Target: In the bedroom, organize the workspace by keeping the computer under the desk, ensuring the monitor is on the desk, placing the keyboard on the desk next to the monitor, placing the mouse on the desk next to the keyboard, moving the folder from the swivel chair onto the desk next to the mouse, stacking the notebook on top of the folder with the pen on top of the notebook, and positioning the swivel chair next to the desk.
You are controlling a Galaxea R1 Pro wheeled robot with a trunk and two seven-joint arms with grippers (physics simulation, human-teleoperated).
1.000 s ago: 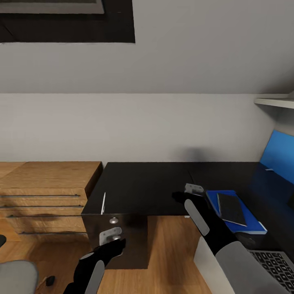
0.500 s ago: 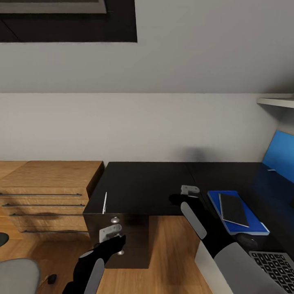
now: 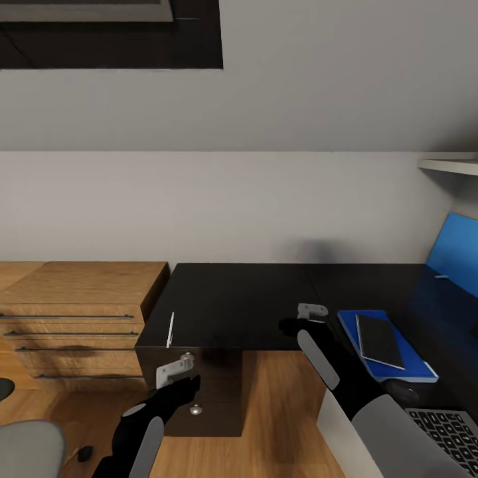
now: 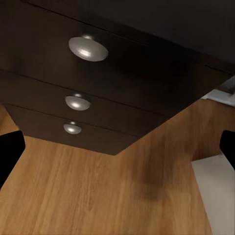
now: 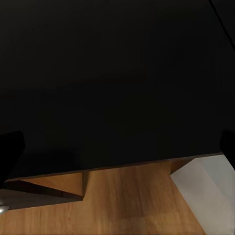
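Two grippers (image 3: 175,369) (image 3: 312,310) spread, empty | pen (image 3: 169,330) long axis front-to-back on desk (image 3: 239,305)

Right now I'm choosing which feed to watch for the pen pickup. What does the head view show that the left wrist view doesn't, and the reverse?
The head view gives the desk top with the white pen near its left front edge, the notebook lying on the blue folder, the keyboard and the wooden dresser. The left wrist view gives all three drawer knobs close up, seen from above, between the open left gripper's fingertips. Both share the desk's dark drawer block and the wooden floor.
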